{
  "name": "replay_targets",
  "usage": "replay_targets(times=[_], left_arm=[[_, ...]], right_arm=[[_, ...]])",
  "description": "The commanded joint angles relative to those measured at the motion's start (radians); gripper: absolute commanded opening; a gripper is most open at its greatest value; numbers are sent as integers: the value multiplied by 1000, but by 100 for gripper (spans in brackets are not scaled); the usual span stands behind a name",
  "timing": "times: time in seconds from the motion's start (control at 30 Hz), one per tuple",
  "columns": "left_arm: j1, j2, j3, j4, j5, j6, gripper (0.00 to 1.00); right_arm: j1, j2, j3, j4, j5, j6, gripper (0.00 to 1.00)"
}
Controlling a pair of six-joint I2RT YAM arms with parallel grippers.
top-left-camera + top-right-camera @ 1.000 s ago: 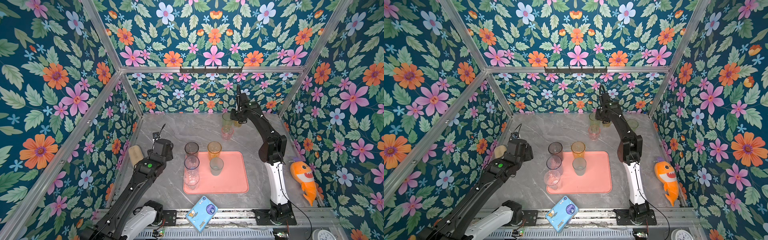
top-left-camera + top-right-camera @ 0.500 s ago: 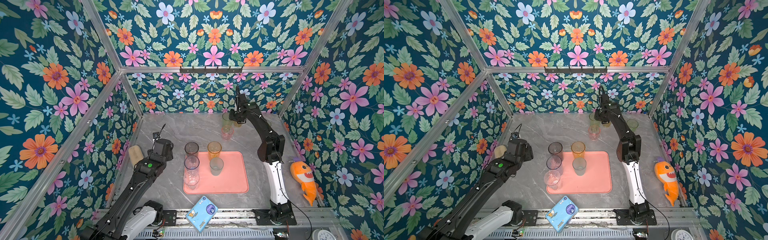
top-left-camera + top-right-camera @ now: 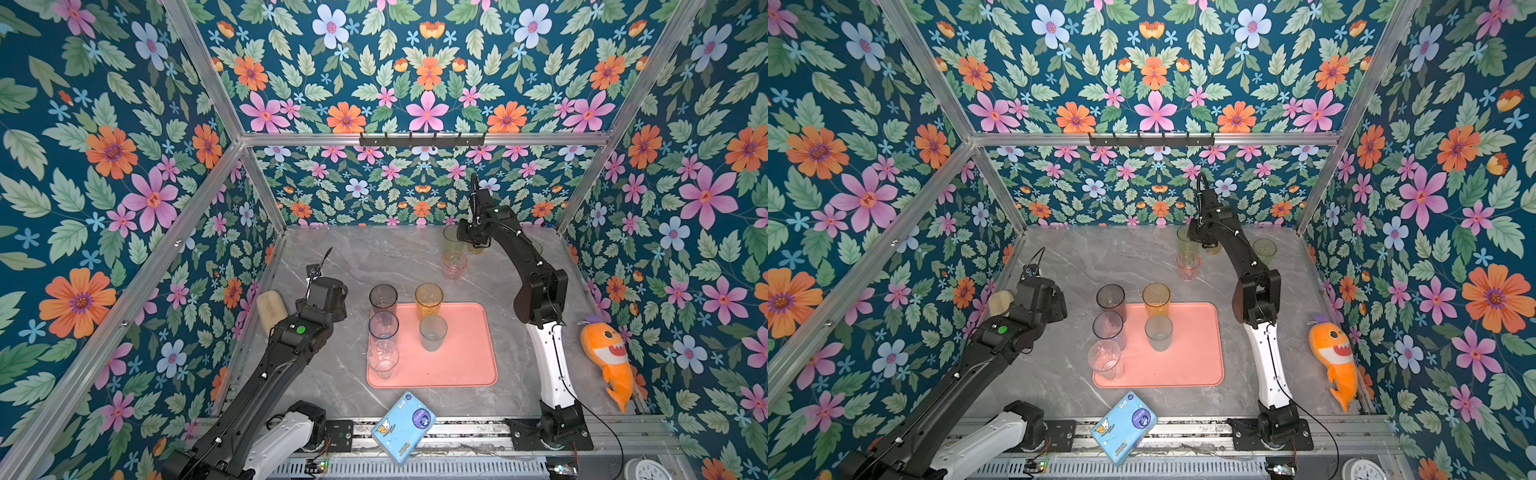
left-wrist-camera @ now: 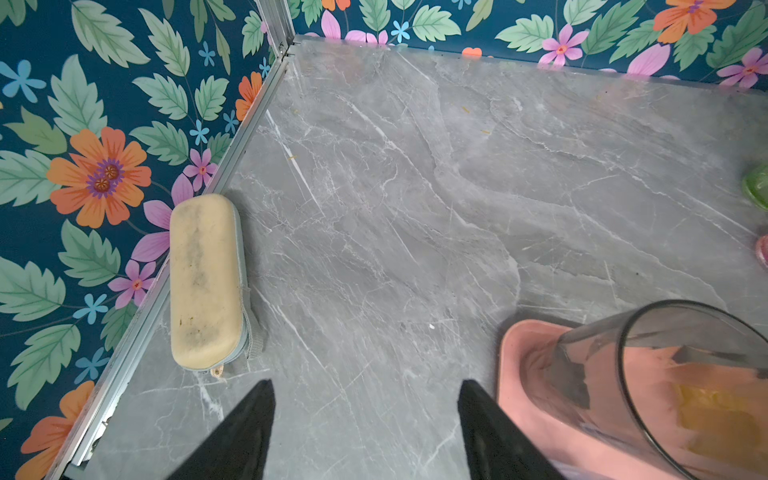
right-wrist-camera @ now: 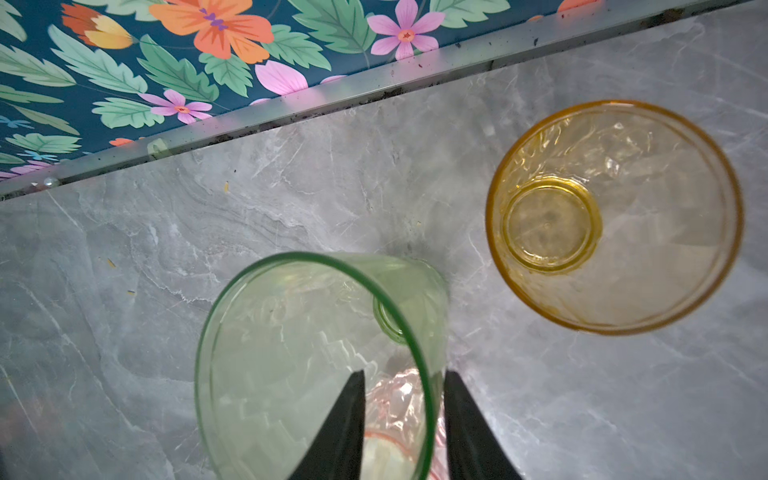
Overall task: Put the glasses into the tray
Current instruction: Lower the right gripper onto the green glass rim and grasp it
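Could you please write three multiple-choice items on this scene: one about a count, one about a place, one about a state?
1. How many glasses stand on the tray? A) two B) five C) eight
2. Where is the pink glass? A) on the tray B) stacked in another glass C) on the table beyond the tray
3. How is the left pincer? A) open, empty B) shut on a glass C) shut, empty
1 B: grey glass, blue glass, clear glass, orange glass, teal glass.
2 C: it stands on bare marble past the far rim.
3 A: its fingers stand apart over bare table.
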Motion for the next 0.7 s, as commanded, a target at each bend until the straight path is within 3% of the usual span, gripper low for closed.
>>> replay_targets(times=[0.0,0.67], left_arm=[[1,-2,-1,5,-3,6,72],[1,6,-2,5,-1,5,72]], right_arm=[[0,3,4,0,-3,7,33],[1,13,7,7,-2,11,28]])
